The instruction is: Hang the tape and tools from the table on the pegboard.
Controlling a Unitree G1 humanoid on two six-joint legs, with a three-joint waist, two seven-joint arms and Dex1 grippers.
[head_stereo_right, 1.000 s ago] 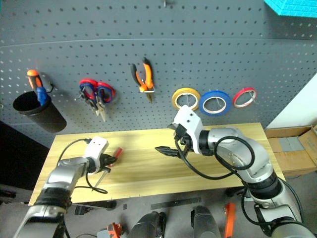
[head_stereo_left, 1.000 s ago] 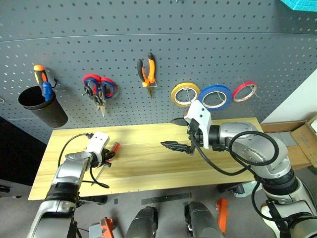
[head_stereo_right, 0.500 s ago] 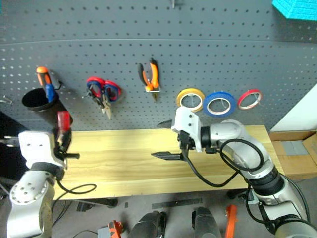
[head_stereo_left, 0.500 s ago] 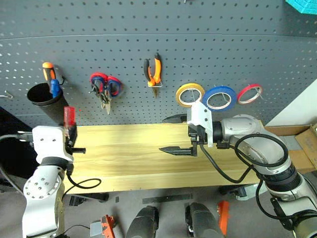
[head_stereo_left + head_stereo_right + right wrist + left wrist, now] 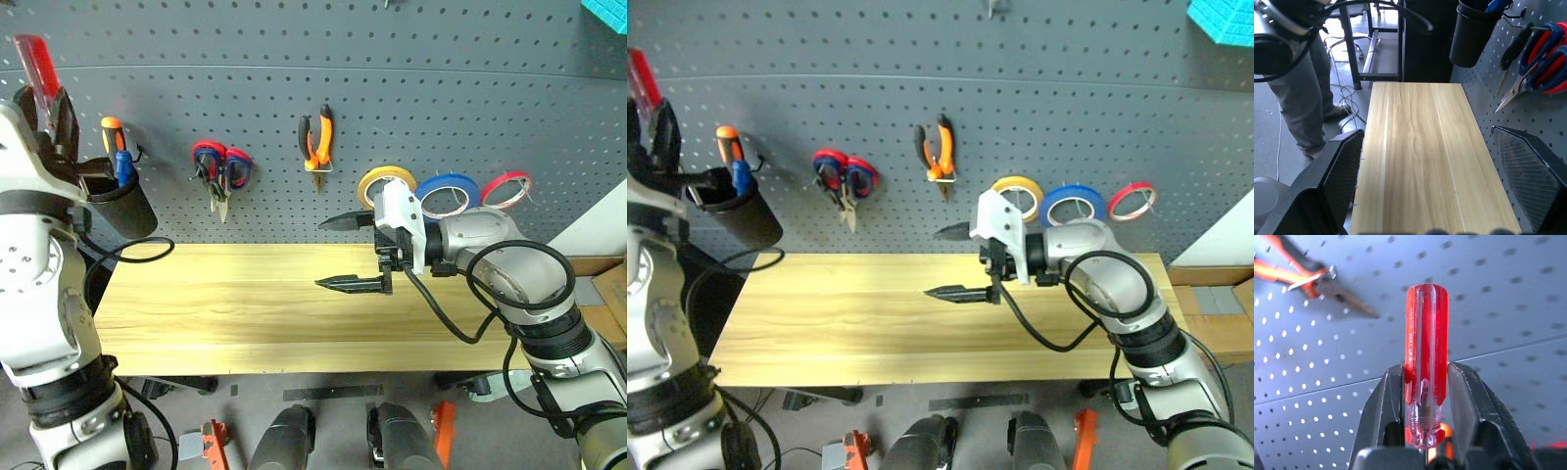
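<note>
Screwdriver (image 5: pixel 1425 362), the red-handled one, sat clamped between the two black fingers of the left gripper (image 5: pixel 46 106), handle pointing up toward the pegboard (image 5: pixel 411 59). The left arm was raised high at the left side of the scene, level with the black cup (image 5: pixel 122 203) hanging on the board, where an orange-handled tool (image 5: pixel 113 132) and a blue one stood already. The wrist view showed the fingers pinching only the lower end of the clear red handle, with most of it standing free above them.

That short hold looked like the main risk: a knock of the handle against the board or the cup's rim could tip the screwdriver in the grip or pull it loose. The cup was also crowded, so the shaft could catch on the tools inside. The shaft pointed down.

The right gripper (image 5: pixel 351 253) hung over the middle of the table (image 5: pixel 225 304), its fingers spread wide and holding nothing, pointing toward the robot's left along the bare wood. The right arm was bent in front of the blue tape (image 5: pixel 449 195), which hung on the board between a yellow roll (image 5: pixel 387 184) and a red roll (image 5: pixel 507 188). Pliers (image 5: pixel 316 142) and scissors (image 5: pixel 221 173) hung there too.
</note>
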